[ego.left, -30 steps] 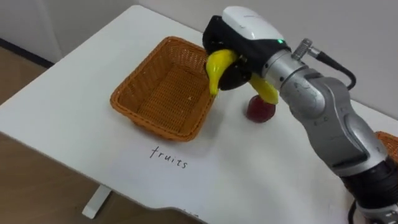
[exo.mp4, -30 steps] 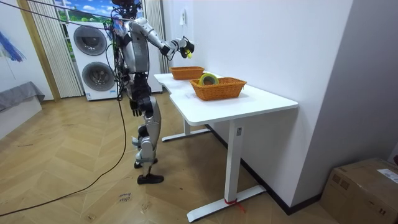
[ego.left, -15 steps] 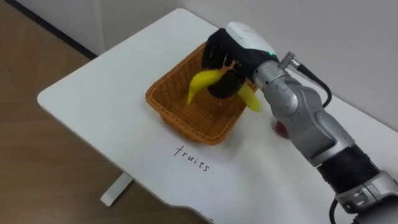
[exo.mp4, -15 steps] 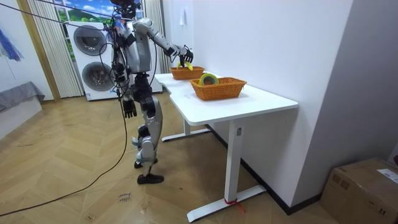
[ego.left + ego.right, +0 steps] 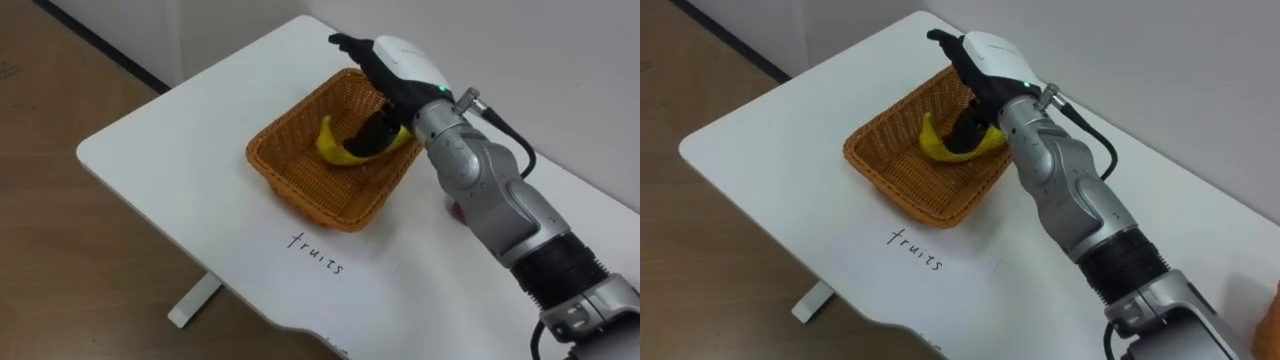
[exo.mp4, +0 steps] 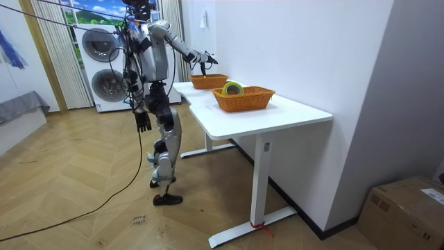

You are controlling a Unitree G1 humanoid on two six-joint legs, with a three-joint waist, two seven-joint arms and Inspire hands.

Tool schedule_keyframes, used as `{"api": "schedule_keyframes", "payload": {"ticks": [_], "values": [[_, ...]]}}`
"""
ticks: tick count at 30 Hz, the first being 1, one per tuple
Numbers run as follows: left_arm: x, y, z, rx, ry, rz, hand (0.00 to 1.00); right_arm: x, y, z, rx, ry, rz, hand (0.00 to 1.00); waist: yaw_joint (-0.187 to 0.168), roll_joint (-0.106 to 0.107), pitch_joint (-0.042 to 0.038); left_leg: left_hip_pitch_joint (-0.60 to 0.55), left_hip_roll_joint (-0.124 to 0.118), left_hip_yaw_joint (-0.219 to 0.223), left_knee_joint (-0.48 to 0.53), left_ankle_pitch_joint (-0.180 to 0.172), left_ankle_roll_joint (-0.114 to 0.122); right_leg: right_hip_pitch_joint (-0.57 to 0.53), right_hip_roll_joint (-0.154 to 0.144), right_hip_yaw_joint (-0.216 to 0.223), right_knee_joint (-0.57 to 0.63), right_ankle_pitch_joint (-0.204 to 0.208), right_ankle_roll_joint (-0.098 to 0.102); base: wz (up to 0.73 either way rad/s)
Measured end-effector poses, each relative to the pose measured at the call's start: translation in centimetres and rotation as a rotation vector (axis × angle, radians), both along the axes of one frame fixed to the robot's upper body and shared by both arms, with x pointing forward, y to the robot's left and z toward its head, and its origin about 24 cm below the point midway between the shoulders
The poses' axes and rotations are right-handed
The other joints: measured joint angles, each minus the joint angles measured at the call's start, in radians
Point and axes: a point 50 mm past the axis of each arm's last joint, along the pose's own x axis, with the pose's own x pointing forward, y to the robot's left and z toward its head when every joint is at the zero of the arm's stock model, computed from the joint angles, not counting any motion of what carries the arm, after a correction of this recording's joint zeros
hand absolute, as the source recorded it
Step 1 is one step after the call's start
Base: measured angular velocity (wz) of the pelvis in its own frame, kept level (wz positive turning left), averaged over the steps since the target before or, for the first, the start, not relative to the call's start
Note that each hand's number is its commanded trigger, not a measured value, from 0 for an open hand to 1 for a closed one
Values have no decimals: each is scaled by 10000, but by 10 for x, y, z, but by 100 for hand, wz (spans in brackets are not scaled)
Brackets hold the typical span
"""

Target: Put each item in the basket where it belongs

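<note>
Right hand (image 5: pixel 400 65) is hovering released, fingers spread, over banana (image 5: pixel 340 152) lying in fruit basket (image 5: pixel 305 192). Room view is showing left hand (image 6: pixel 143 122) hanging at hip, state unclear, plus second basket (image 6: pixel 244 101).

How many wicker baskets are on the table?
2. The fruits basket lies under the right hand, banana inside; the second basket sits further along the table.

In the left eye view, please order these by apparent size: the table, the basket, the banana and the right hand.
1. table
2. basket
3. right hand
4. banana. The hand hides part of the banana.
</note>
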Motion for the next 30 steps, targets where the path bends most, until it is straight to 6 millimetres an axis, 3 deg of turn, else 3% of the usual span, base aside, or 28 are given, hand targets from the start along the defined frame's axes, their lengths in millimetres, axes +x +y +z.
{"api": "schedule_keyframes", "payload": {"ticks": [10, 19, 25, 27, 30], "values": [[2, 1, 1, 46, -89, -33, 0, 0, 0, 0, -36, -19, -6, 0, -117, 9, 6, 16, 1, 24, 14, 0, -1, 27, 0, 5, 0, 0, 1, 0], [1, 1, 1, -84, -42, -37, 0, -1, -5, 15, 31, -689, 269, 0, -652, 98, 11, 46, 3, 110, -22, 0, 0, 61, -23, 31, 0, -17, 27, -2], [-6, -2, 0, -128, 82, 11, 0, 3, -21, 29, 1526, -1110, -455, 0, -1053, 357, -90, 180, -11, 310, -5, 17, 28, 102, -43, 333, 1, -17, 28, -7], [-10, -1, 1, -86, 175, -31, 0, 3, -29, 29, 2211, -987, -739, 0, -1263, 595, -84, 391, -18, 320, -42, 17, 31, 295, -52, 345, -5, -17, 29, 0], [-11, -1, 1, -32, 227, -147, 0, 3, -39, 28, 2832, -1003, -1175, 0, -1420, 849, -140, 470, -17, 368, -73, 22, 40, 355, -59, 349, 1, -21, 34, -5]]}}
